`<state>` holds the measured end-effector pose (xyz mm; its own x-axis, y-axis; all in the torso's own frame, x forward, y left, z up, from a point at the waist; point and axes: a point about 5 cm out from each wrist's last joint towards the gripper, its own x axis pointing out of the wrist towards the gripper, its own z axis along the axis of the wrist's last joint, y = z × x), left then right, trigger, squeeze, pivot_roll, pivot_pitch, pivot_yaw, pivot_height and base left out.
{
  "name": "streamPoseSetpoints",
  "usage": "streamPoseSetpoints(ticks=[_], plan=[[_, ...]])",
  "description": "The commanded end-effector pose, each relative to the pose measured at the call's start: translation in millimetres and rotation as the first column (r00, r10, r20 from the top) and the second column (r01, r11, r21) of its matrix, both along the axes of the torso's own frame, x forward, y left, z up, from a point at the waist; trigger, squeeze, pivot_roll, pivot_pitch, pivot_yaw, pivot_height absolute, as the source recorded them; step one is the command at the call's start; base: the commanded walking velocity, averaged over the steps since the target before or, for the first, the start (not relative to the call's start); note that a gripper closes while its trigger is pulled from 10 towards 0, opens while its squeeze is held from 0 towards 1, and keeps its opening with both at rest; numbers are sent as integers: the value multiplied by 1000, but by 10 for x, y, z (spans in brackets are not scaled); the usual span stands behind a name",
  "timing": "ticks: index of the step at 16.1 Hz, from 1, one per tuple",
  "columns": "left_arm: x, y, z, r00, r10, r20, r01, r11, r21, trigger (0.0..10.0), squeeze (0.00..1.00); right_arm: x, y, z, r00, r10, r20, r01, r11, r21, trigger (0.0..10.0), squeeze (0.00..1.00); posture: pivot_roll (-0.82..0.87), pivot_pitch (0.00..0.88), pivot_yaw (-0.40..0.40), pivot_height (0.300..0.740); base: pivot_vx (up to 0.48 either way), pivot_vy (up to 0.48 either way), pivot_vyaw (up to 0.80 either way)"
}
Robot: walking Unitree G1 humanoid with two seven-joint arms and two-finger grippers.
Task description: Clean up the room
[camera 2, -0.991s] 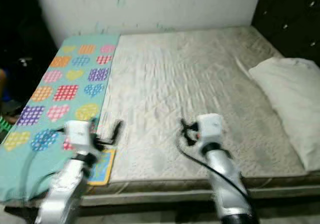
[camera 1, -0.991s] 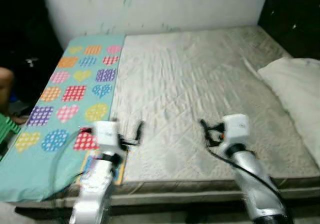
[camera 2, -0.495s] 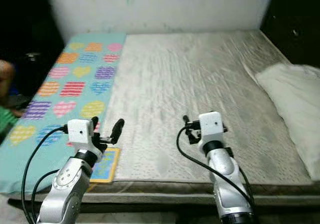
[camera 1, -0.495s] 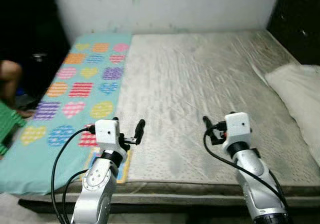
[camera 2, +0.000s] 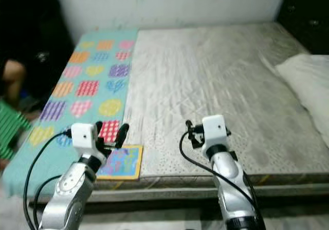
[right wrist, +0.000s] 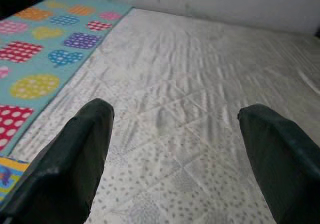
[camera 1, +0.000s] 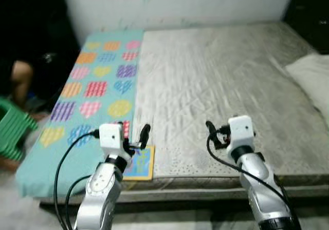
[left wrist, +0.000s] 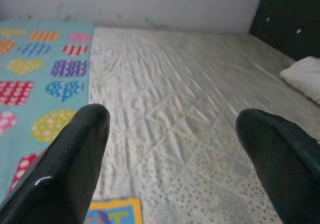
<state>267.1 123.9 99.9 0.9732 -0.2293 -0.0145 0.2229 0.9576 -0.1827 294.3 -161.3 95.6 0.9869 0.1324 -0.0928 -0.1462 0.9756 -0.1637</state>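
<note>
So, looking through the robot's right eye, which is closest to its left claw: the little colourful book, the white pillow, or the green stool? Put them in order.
From the left gripper, which is held over the bed's near edge:
1. Colourful book, just below it on the heart-patterned sheet.
2. Green stool, off the bed's left side.
3. White pillow, at the far right of the mattress.

A home bedroom: a wide bare mattress [camera 1: 216,81], a white pillow [camera 1: 313,76], a heart-patterned sheet [camera 1: 92,91].
</note>
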Motion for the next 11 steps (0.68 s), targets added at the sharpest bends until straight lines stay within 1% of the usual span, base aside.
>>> streamPoseSetpoints(ticks=[1,6,11], plan=[[2,90,-11,1000,27,-7,-27,999,29,10000,0,15,85,21,1000,25,8,-25,1000,5,10000,0,-143,50,50,740,0,472,0],[3,96,-9,999,31,-7,-31,999,32,10000,0,0,116,13,999,43,-2,-43,998,36,10000,0,-144,52,51,740,0,466,0],[-3,114,-20,999,38,-15,-37,999,37,10000,0,-11,137,-10,998,65,-14,-64,997,37,10000,0,-141,57,49,740,0,465,0]])
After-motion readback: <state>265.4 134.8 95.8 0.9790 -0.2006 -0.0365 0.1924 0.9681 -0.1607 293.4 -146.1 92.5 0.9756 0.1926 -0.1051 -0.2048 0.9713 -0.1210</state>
